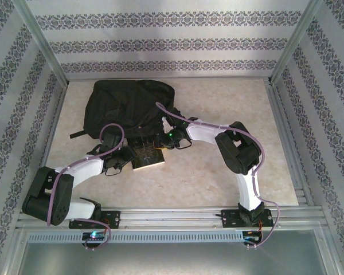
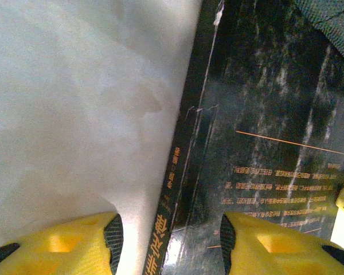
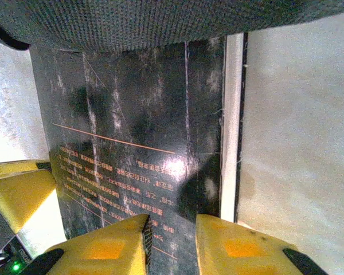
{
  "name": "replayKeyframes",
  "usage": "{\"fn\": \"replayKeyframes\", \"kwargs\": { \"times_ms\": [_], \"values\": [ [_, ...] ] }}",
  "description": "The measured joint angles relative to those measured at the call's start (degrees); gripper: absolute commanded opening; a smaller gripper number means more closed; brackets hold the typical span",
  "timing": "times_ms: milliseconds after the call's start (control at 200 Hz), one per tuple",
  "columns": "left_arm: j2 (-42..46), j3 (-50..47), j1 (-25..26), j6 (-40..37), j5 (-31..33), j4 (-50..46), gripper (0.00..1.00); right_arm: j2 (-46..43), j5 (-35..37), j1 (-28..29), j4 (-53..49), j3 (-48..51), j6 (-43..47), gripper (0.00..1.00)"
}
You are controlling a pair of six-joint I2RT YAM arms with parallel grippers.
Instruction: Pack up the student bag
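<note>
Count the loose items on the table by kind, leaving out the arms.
Backpacks: 1, the black student bag
Books: 1, a black book with orange print, lying flat at the bag's near edge
Total: 2

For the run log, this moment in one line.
left gripper: jaws open astride book spine | right gripper: jaws open above cover | book: on table, outside student bag

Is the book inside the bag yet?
Mostly out. The book lies flat on the table, its far end under the bag.
</note>
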State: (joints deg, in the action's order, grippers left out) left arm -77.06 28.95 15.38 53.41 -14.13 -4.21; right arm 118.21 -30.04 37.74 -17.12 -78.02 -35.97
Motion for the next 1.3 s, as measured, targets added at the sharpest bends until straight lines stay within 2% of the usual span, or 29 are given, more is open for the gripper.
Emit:
{"fn": "replayKeyframes", "kwargs": {
  "times_ms": [485,774,964,1129,1299],
  "values": [
    [-0.3,0.2,0.0,0.0,0.5,0.0,0.52,-0.4,2.8,-0.1,-1.7,-0.5,1.9,0.31],
    [-0.5,0.3,0.0,0.0,0.5,-0.1,0.52,-1.3,1.0,-0.2,-1.8,-0.2,3.0,0.29],
    [-1.0,0.9,0.1,-0.2,0.7,-0.8,0.51,-5.1,3.3,-0.5,-4.2,-0.3,4.7,0.27],
    [-1.4,1.4,0.4,-0.5,1.0,-1.4,0.51,-4.7,5.8,-1.6,-7.0,-1.6,5.1,0.36],
    [-2.4,1.5,0.5,-0.6,1.0,-1.4,0.48,-1.4,6.7,-2.0,-8.3,-4.1,5.1,0.37]
  ]
}}
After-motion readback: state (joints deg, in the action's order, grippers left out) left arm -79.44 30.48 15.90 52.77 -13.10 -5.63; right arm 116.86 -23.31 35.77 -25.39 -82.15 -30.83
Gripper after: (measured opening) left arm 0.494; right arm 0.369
